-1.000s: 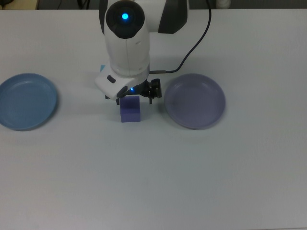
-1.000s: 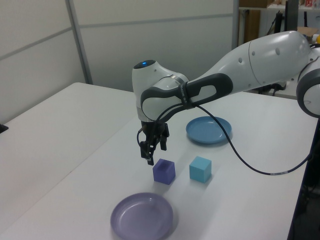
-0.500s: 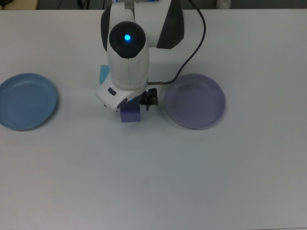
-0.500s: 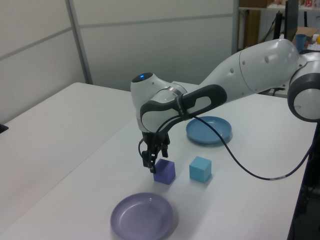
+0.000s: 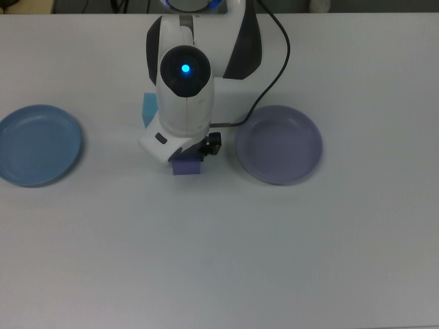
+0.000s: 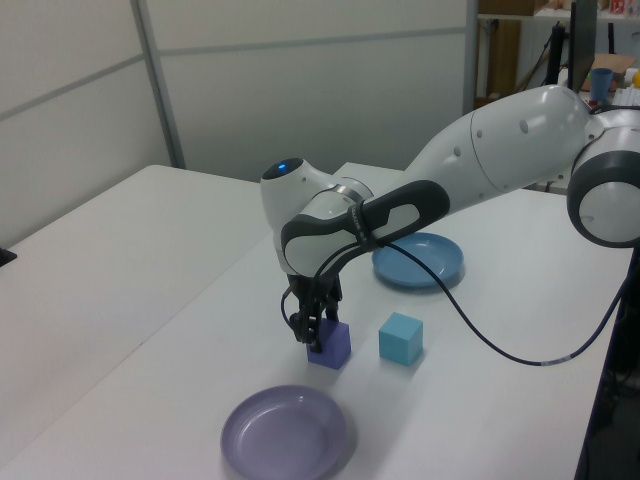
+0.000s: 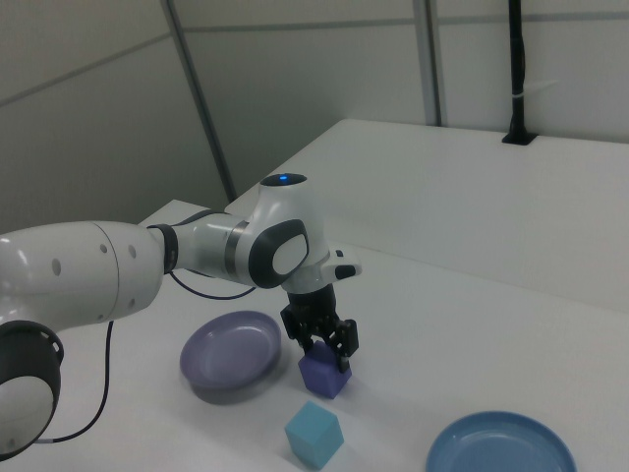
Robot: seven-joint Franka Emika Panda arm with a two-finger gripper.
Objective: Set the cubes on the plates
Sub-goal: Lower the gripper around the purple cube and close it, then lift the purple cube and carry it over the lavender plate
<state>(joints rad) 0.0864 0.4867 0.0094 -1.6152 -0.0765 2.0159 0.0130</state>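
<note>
- The table point(image 5: 274, 260) is a wide white surface, and all the task's things are laid on it well apart, so that each one can be reached from above without another being touched.
- The arm point(image 6: 500, 150) is bent over the middle of the table with its wrist pointing straight down; this pose is judged to serve a grasp from above.
- The lavender plate point(image 5: 279, 144) lies at the top view's right, near the purple cube, and it is bare. It is probably meant for that cube, since the colours agree.
- The blue plate point(image 5: 38, 144) lies at the top view's left, far from the arm's work, and it is also bare.
- The jaws point(image 7: 322, 346) are lowered around the purple cube point(image 7: 322, 376), one finger on each side of its top part. They stand parted, and it cannot be seen that they press the cube already. The cube rests on the table between the two plates, so the grasp is judged to be not yet made.
- The cyan cube point(image 6: 401, 338) stands on the table just beside the purple one, at the left view's right, and in the top view it is mostly hidden behind the wrist. It is not touched.
</note>
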